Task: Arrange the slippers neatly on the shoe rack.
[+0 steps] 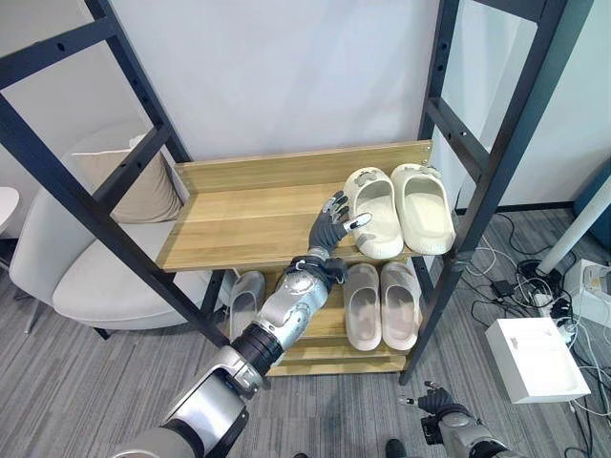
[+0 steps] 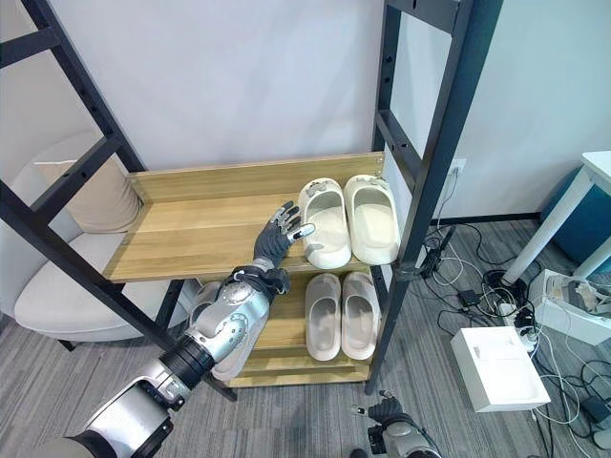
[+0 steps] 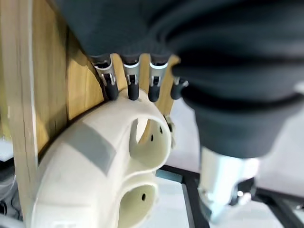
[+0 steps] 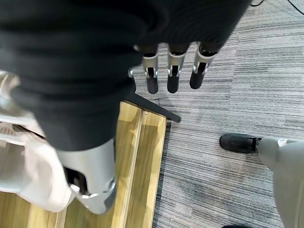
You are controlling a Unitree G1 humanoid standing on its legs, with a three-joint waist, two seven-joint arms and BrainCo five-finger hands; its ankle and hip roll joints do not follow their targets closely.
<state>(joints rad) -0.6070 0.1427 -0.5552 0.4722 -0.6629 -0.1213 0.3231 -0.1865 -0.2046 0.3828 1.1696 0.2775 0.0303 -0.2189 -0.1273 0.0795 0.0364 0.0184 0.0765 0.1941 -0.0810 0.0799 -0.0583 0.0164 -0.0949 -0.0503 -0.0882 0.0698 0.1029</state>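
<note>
Your left hand [image 1: 330,227] on upper shelf [image 1: 239,219], fingers straight, holding nothing, thumb touching cream slippers [image 1: 398,209] at shelf's right end. Beige pair [image 1: 381,305] on lower shelf. Right hand [image 1: 435,401] low near floor, fingers relaxed, empty.

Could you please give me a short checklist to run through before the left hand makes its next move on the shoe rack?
1. Left hand open, fingers straight beside the cream slippers: ok.
2. Cream slippers side by side at the right end of the upper shelf: ok.
3. Heels of that pair about even at the front edge: ok.
4. Grey pair parallel on the lower shelf: ok.
5. Two grey slippers at the lower shelf's left, partly behind the arm, seated on the shelf: cannot tell.
6. Right hand low over the floor, open, away from the rack: ok.
</note>
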